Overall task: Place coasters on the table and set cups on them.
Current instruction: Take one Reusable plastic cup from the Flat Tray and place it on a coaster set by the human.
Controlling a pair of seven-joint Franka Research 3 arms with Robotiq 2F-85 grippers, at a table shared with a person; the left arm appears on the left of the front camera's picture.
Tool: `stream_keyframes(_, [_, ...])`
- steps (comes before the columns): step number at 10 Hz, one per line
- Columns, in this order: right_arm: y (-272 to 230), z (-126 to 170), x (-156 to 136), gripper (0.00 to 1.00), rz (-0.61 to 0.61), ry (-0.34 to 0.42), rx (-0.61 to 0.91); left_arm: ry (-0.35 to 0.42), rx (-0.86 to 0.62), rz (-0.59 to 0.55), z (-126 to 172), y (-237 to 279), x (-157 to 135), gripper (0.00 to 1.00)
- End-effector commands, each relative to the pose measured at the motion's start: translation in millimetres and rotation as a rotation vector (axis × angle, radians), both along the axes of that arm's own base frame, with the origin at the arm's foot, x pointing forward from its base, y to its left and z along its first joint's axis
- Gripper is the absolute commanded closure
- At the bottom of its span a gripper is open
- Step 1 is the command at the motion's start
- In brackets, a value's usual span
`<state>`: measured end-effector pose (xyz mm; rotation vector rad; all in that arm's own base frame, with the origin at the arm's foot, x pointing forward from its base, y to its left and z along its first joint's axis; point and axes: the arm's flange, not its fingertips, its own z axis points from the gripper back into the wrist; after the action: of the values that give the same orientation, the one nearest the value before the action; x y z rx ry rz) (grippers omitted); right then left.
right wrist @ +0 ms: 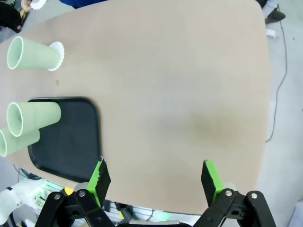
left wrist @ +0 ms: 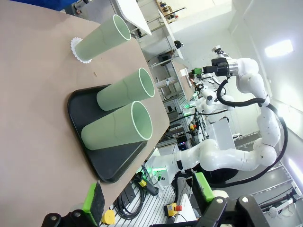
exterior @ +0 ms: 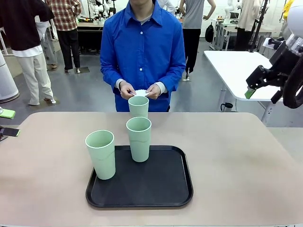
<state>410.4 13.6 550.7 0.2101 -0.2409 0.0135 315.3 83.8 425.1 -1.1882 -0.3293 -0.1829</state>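
Tall mint-green plastic cup (exterior: 138,106) stood on round white paper coaster (right wrist: 57,56) at far side of big tan desk (exterior: 236,156). Second green cup (exterior: 139,138) and third green cup (exterior: 101,153) stood on black tray (exterior: 165,189). Person's hands (exterior: 127,90) held small white thing (exterior: 140,92). Left end effector (left wrist: 147,196) and right end effector (right wrist: 155,175) had fingers spread wide and held nothing.

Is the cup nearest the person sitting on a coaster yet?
Yes. The cup stands upright on a white scalloped coaster, whose edge shows around its base.
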Motion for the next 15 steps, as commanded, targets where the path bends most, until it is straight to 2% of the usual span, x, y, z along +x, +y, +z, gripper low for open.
stream_keyframes(1, [4.3, -1.3, 7.5, 0.0, 0.017, 0.001, 0.013, -0.01, -0.013, 0.002, 0.7, 1.1, -0.4, 0.0])
stream_keyframes(2, [0.0, 0.0, 0.0, 0.0, 0.0, 0.0, 0.0, -0.01, -0.013, 0.002, 0.7, 1.1, -0.4, 0.0])
stream_keyframes(3, [-38.5, 6.3, 4.5, 0.0, 0.004, 0.002, 0.275, -0.01, -0.013, 0.002, 0.7, 1.1, -0.4, 0.0])
stream_keyframes(4, [-83.1, -0.5, 3.6, 0.0, 0.039, 0.034, 0.541, -0.01, -0.013, 0.002, 0.7, 1.1, -0.4, 0.0])
stream_keyframes(6, [-145.3, -31.7, -1.1, 0.0, -0.005, 0.022, 0.839, -0.01, -0.013, 0.002, 0.7, 1.1, -0.4, 0.0])
stream_keyframes(8, [-193.3, -68.8, -3.2, 0.0, -0.019, 0.052, 1.03, -0.01, -0.013, 0.002, 0.7, 1.1, -0.4, 0.0])
stream_keyframes(11, [-224.8, -113.9, 3.3, 0.0, -0.06, 0.083, 1.12, -0.01, -0.013, 0.002, 0.7, 1.1, -0.4, 0.0])
stream_keyframes(12, [-225.5, -126.3, 3.0, 0.0, -0.052, 0.117, 1.13, -0.01, -0.013, 0.002, 0.7, 1.1, -0.4, 0.0])
stream_keyframes(13, [-230.3, -132.1, 0.7, 0.0, -0.018, 0.17, 1.114, -0.01, -0.013, 0.002, 0.7, 1.1, -0.4, 0.0])
stream_keyframes(15, [-233.7, -138.3, 1.7, 0.0, -0.026, 0.178, 1.097, -0.01, -0.013, 0.002, 0.7, 1.1, -0.4, 0.0])
